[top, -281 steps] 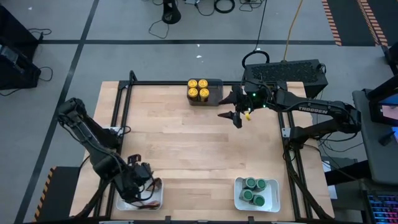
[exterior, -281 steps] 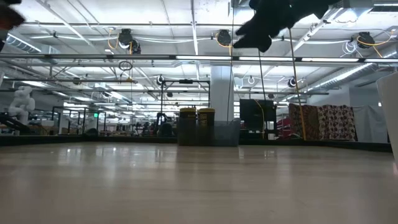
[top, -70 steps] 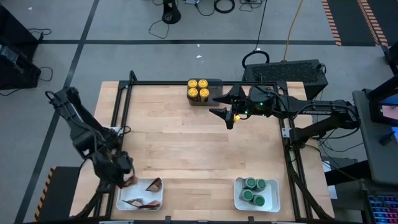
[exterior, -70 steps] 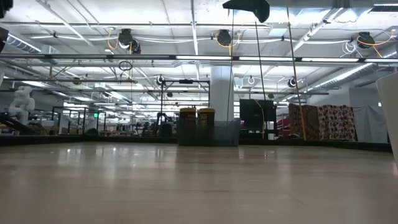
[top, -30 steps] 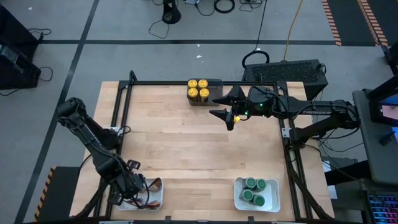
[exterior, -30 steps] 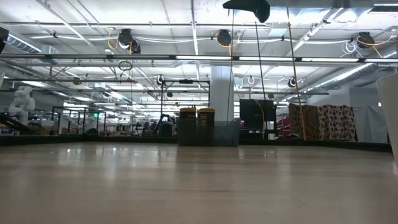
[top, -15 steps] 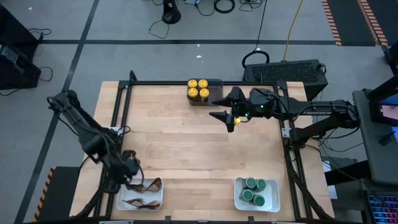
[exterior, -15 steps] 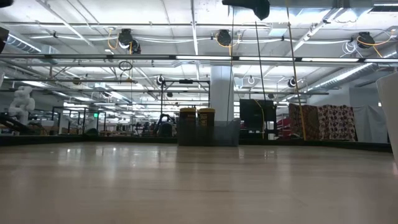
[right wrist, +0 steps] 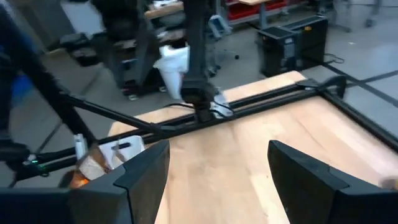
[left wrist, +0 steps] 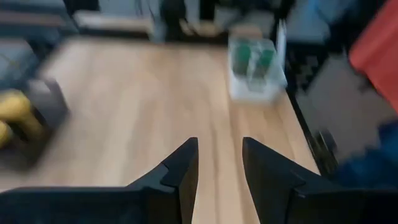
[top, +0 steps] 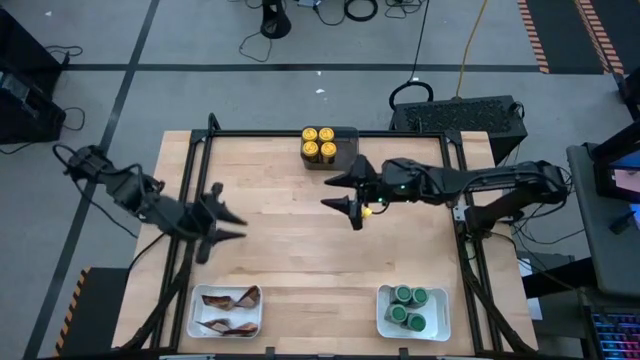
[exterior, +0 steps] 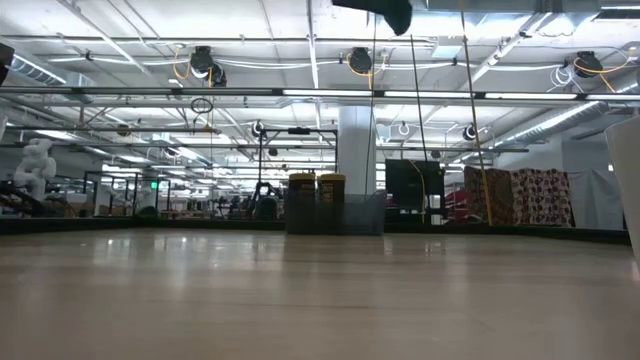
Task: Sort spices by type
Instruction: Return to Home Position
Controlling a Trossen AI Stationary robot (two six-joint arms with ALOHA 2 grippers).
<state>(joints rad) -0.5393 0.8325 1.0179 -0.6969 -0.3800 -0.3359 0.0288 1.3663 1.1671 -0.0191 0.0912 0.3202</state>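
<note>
Four yellow-lidded jars (top: 319,144) stand in a dark bin at the table's far edge. Several green-lidded jars (top: 410,306) sit in a white tray at the near right. Brown pointed packets (top: 228,310) lie in a white tray at the near left. My left gripper (top: 228,213) hangs open above the table's left part, beyond the packet tray, with nothing between its fingers (left wrist: 180,168). My right gripper (top: 330,192) is open and empty above the far middle, just on the near side of the bin; the low view shows it high up (exterior: 375,12).
A black metal frame (top: 210,140) runs along the table's far and side edges. The wooden tabletop (top: 300,250) between the bin and the two trays lies bare. The left wrist view looks across to the green-jar tray (left wrist: 255,62) and the yellow jars (left wrist: 12,121).
My left gripper has risen out of the packet tray and swung toward the far edge, tipping from pointing down to nearly level. The packets stay in their tray. My right gripper has moved a little toward the table's left edge.
</note>
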